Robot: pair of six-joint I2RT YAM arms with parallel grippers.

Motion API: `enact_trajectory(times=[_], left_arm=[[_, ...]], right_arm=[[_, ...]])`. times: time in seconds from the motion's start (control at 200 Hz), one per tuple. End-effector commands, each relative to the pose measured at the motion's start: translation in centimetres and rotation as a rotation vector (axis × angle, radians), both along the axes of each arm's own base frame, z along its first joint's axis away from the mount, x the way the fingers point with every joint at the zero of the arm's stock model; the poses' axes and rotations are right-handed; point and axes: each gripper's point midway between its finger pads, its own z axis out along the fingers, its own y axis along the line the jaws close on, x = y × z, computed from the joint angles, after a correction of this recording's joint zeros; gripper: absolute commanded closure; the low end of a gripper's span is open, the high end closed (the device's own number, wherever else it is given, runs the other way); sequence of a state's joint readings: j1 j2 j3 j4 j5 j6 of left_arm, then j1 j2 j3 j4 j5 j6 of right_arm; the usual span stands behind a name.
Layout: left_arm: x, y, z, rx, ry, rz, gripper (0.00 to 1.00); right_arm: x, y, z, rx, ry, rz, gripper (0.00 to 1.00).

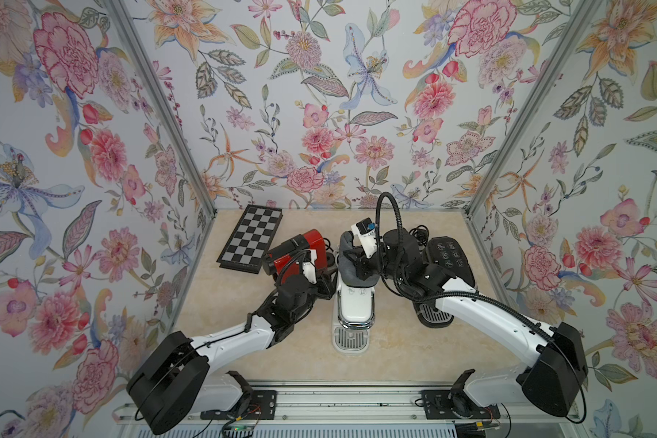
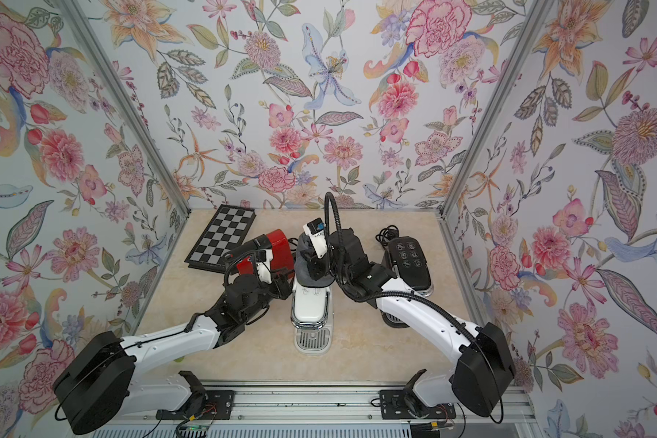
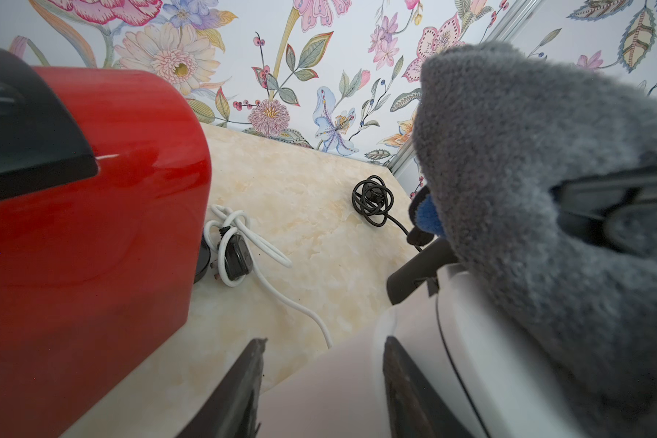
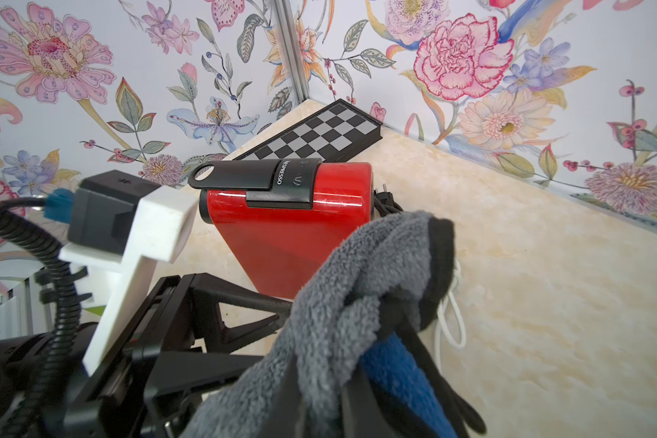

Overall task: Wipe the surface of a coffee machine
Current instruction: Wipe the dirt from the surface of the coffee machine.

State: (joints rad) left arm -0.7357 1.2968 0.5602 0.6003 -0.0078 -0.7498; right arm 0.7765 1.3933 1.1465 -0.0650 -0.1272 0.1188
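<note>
Coffee machines stand in a row on the cream stone-look surface in both top views. The white coffee machine is in the middle. A red coffee machine stands just beside it on the left arm's side. A black coffee machine stands on the right arm's side. A black and grey checkered board lies in the back corner, behind the red coffee machine. A grey fluffy cloth sits on top of the back part of the white coffee machine. The right gripper is over it, clenched on the grey fluffy cloth. The left gripper is at the side of the white coffee machine, between it and the red coffee machine.

From the left wrist, the left gripper's two fingers stand apart. The side of the white coffee machine shows beyond them, but the left gripper is not grasping the machine. The grey fluffy cloth is bunched up high on it. The red coffee machine is very close. A white cord and a black cord lie tangled on the surface farther back.

From the right wrist, the grey fluffy cloth hangs over the right gripper and hides most of its fingers. A blue side of the cloth peeks out underneath. The red coffee machine stands beyond it, and the checkered board lies in the corner.
</note>
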Motion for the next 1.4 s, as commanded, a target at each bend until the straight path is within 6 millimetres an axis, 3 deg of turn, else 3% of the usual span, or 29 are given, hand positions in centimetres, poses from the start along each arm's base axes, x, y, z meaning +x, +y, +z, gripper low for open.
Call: enact_trajectory(times=[0.0,0.16,0.235,0.595,0.72,0.926,1.146,1.396], left_arm=[[-1.2,-1.3,-0.4,-0.012,0.019,-0.060,0.48],[-1.1,-1.5,-0.5,-0.015,0.020,-0.067,0.48],[-1.0,-1.6,-0.6,-0.017,0.019,-0.067,0.48],[-1.0,-2.0,-0.4,-0.022,0.025,-0.079,0.48],[-1.1,-1.6,-0.4,-0.019,0.026,-0.067,0.48],[-1.0,-1.3,-0.9,-0.008,0.034,-0.053,0.48],[-1.0,-2.1,-1.3,-0.017,0.051,-0.081,0.48],[-1.0,-2.1,-1.4,-0.026,0.057,-0.080,0.48]], right_arm=[[-3.8,0.7,-4.8,-0.144,0.109,0.113,0.96],[-6.9,1.8,-5.2,-0.150,0.136,0.211,0.96],[-6.9,1.5,-5.6,-0.162,0.138,0.195,0.97],[0.1,-2.9,-6.3,-0.139,0.201,-0.051,0.97],[1.1,-4.3,-7.2,-0.119,0.250,-0.080,0.97],[-0.5,-5.4,-8.7,-0.015,0.350,-0.049,0.97],[-2.0,-7.2,-12.9,0.117,0.515,-0.077,0.97],[-3.1,-8.3,-15.7,0.072,0.526,-0.131,0.97]])
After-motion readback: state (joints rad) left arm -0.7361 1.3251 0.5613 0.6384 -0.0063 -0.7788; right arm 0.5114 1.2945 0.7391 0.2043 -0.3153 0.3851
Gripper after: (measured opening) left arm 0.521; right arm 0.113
